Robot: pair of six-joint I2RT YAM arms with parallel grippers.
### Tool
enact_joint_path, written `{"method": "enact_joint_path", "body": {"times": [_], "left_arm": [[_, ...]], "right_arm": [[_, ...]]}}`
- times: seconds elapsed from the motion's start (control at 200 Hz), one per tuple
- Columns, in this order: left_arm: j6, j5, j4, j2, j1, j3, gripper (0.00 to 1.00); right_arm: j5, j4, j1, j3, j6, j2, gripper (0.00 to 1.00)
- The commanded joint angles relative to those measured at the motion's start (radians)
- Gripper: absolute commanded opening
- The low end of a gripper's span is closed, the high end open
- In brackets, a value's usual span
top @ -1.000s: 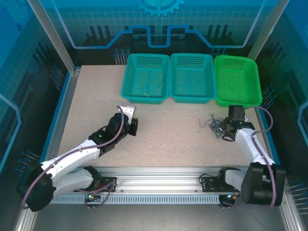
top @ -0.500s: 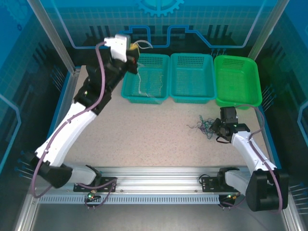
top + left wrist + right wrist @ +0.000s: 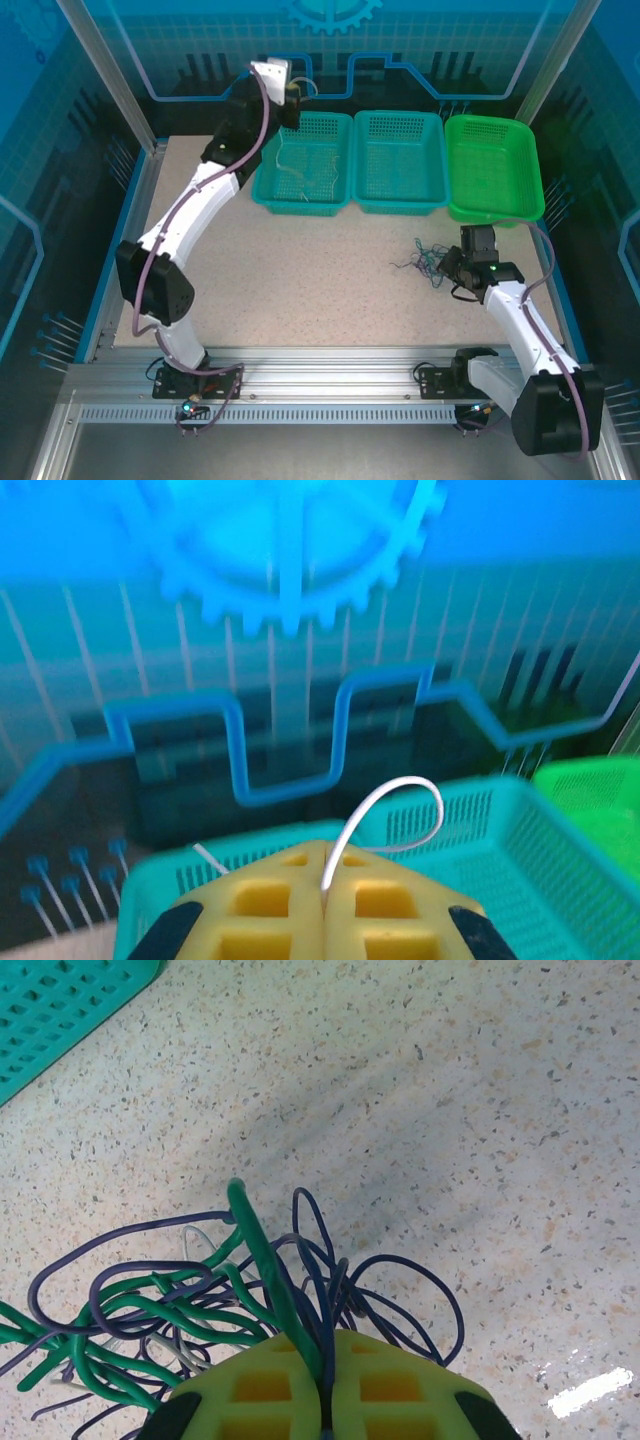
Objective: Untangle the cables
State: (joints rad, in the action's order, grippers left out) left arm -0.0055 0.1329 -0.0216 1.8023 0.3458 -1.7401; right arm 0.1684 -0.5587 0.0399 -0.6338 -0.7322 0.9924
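Observation:
The tangle of cables (image 3: 424,262), thin green, purple and whitish wires, lies on the table right of centre. My right gripper (image 3: 452,270) is shut on its right side. In the right wrist view a green wire (image 3: 262,1260) and dark purple wires (image 3: 400,1282) run between the yellow pads of the right gripper (image 3: 325,1348). My left gripper (image 3: 291,96) is raised high over the back of the left teal basket (image 3: 262,172), shut on a whitish cable (image 3: 395,798). That whitish cable (image 3: 285,165) hangs down into the basket. Its end curls out from the left gripper (image 3: 322,852).
A middle teal basket (image 3: 400,206) and a green basket (image 3: 496,214) stand in a row at the back, right of the left one. Thin pale wires lie in the left basket. Blue panels and metal posts fence the table.
The left arm swung up from low over the table to above the left teal basket, carrying the whitish cable. The right gripper pulled the tangle slightly left.

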Motion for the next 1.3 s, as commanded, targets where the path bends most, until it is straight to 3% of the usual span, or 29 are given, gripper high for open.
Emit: {"method": "enact_joint_path", "body": {"times": [0.0, 0.05, 0.195, 0.315, 0.555, 0.665, 0.805, 0.89, 0.99, 1.106, 1.201, 1.296], "left_arm": [[-0.101, -0.037, 0.061, 0.06, -0.005, 0.101, 0.0], [-0.12, -0.042, 0.059, 0.093, -0.01, 0.122, 0.01], [-0.169, -0.059, 0.054, 0.111, -0.023, 0.165, 0.46], [-0.193, -0.079, 0.082, 0.013, -0.025, 0.226, 0.59], [-0.305, -0.247, 0.198, -0.277, 0.026, 0.473, 0.68], [-0.234, -0.247, 0.211, -0.42, 0.121, 0.628, 0.69], [-0.122, -0.262, 0.239, -0.585, 0.242, 0.824, 0.7], [-0.059, -0.335, 0.287, -0.649, 0.292, 0.939, 0.7], [-0.006, -0.474, 0.343, -0.656, 0.318, 1.033, 0.71], [0.09, -0.547, 0.375, -0.591, 0.37, 1.066, 0.74], [0.159, -0.534, 0.427, -0.502, 0.419, 1.061, 0.76], [0.14, -0.492, 0.497, -0.401, 0.422, 1.032, 0.76]], "right_arm": [[-0.027, -0.01, 0.014, 0.003, 0.014, 0.003, 0.0], [-0.036, -0.005, 0.018, -0.003, 0.019, 0.014, 0.0], [-0.07, -0.008, 0.034, -0.034, 0.039, 0.047, 0.0], [-0.105, -0.002, 0.05, -0.057, 0.056, 0.065, 0.0], [-0.226, 0.021, 0.127, -0.124, 0.108, 0.116, 0.0], [-0.365, 0.061, 0.141, -0.152, 0.137, 0.143, 0.0], [-0.407, 0.073, 0.16, -0.185, 0.155, 0.161, 0.0], [-0.44, 0.085, 0.163, -0.197, 0.17, 0.166, 0.0], [-0.473, 0.096, 0.171, -0.206, 0.185, 0.167, 0.0], [-0.47, 0.085, 0.176, -0.209, 0.188, 0.157, 0.0], [-0.472, 0.084, 0.178, -0.201, 0.179, 0.139, 0.0], [-0.48, 0.078, 0.179, -0.199, 0.175, 0.115, 0.0]]}}
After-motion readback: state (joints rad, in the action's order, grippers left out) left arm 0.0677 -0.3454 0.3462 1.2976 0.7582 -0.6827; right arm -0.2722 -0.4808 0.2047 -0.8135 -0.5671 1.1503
